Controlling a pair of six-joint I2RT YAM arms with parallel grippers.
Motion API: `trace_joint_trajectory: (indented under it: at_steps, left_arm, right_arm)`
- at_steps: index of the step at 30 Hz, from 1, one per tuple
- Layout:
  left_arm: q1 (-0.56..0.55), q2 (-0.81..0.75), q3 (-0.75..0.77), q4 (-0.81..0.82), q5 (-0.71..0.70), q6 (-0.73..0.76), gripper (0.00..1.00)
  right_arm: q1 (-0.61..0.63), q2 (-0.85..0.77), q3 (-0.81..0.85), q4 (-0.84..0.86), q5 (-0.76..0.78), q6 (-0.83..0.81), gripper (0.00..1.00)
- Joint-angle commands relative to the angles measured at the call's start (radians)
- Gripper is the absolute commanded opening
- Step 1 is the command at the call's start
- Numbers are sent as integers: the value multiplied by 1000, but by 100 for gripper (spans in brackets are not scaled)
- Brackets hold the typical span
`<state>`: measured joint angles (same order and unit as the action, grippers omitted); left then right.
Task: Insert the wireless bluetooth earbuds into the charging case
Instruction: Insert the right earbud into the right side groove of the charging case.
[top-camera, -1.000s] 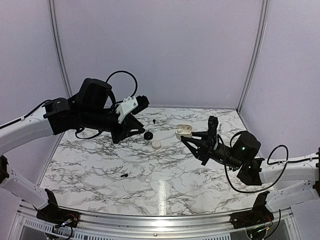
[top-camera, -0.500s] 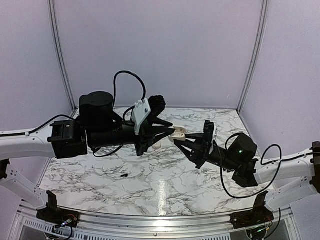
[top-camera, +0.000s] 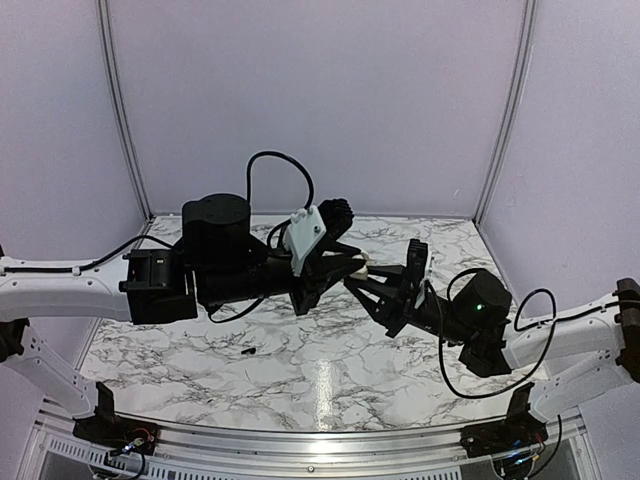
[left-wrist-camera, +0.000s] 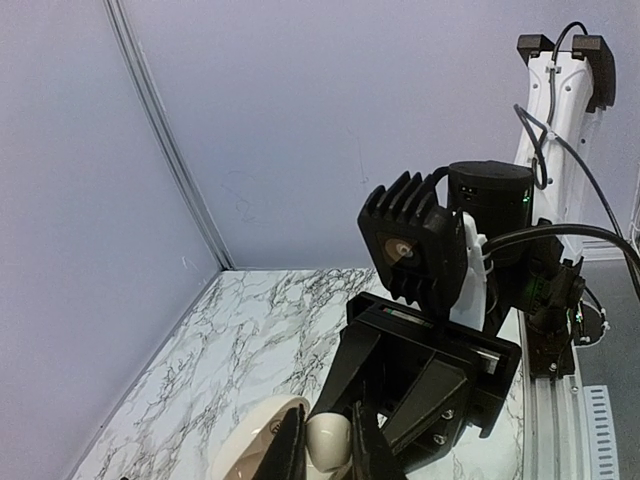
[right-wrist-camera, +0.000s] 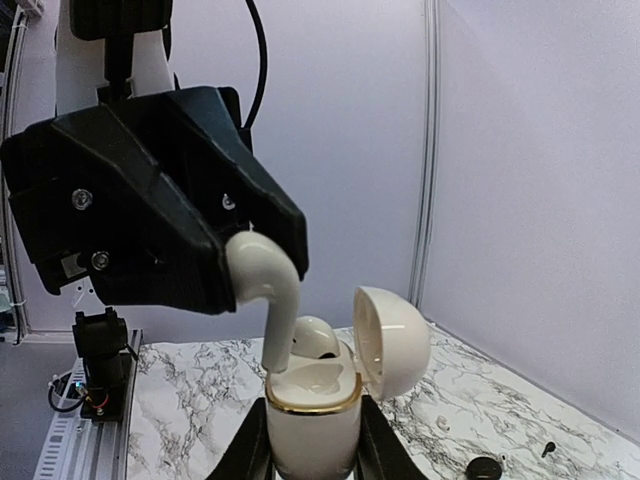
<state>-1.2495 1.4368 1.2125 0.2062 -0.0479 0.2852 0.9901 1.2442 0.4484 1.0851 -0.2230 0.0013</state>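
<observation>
My right gripper (right-wrist-camera: 312, 445) is shut on the charging case (right-wrist-camera: 312, 425), a cream-white case with a gold rim, held upright above the table with its lid (right-wrist-camera: 392, 340) swung open. One cream-white earbud (right-wrist-camera: 318, 338) sits in the far socket. My left gripper (left-wrist-camera: 328, 448) is shut on the head of a second cream-white earbud (right-wrist-camera: 270, 290). Its stem points down, and the tip is at the near socket's mouth. In the top view the left gripper (top-camera: 338, 268) and the right gripper (top-camera: 362, 282) meet over the middle of the table, largely hiding the case (top-camera: 357, 267).
A black round puck (right-wrist-camera: 484, 467), a small dark stub (right-wrist-camera: 546, 448) and a tiny white bit (right-wrist-camera: 438, 423) lie on the marble table (right-wrist-camera: 200, 400) behind the case. Another small dark piece (top-camera: 248, 351) lies front left. Walls close in the back and sides.
My left arm has swung right from the back left of the table to the case, bringing the earbud over the socket. The right gripper with the case has shifted slightly left.
</observation>
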Motion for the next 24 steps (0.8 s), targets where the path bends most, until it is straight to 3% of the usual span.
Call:
trace_joint_trajectory:
  at_steps: [1, 24]
  left_arm:
    - [-7, 13, 40, 48, -29, 22, 8]
    - [-7, 47, 47, 47, -69, 21, 7]
  right_arm:
    - [11, 10, 45, 73, 11, 37, 0]
    - [24, 54, 73, 141, -13, 71, 0]
